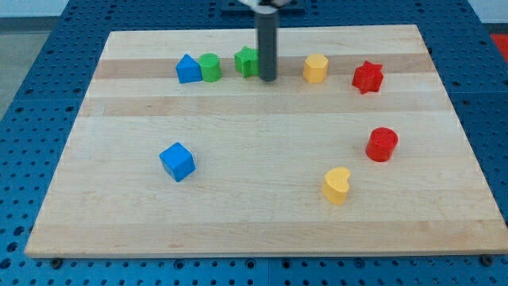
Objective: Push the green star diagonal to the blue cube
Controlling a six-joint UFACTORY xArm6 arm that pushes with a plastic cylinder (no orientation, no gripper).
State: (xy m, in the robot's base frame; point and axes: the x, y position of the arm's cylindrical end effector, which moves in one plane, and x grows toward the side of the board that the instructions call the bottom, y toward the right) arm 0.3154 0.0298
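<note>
The green star (247,61) lies near the view's top, left of centre, partly hidden by the rod. My tip (268,80) rests on the board right against the star's right side. The blue cube (177,161) sits far below and to the left, in the lower left part of the wooden board (254,214).
A blue house-shaped block (188,69) and a green cylinder (210,67) stand left of the star. A yellow hexagon (316,68) and red star (367,77) lie to the right. A red cylinder (382,144) and a yellow heart (336,185) sit at lower right.
</note>
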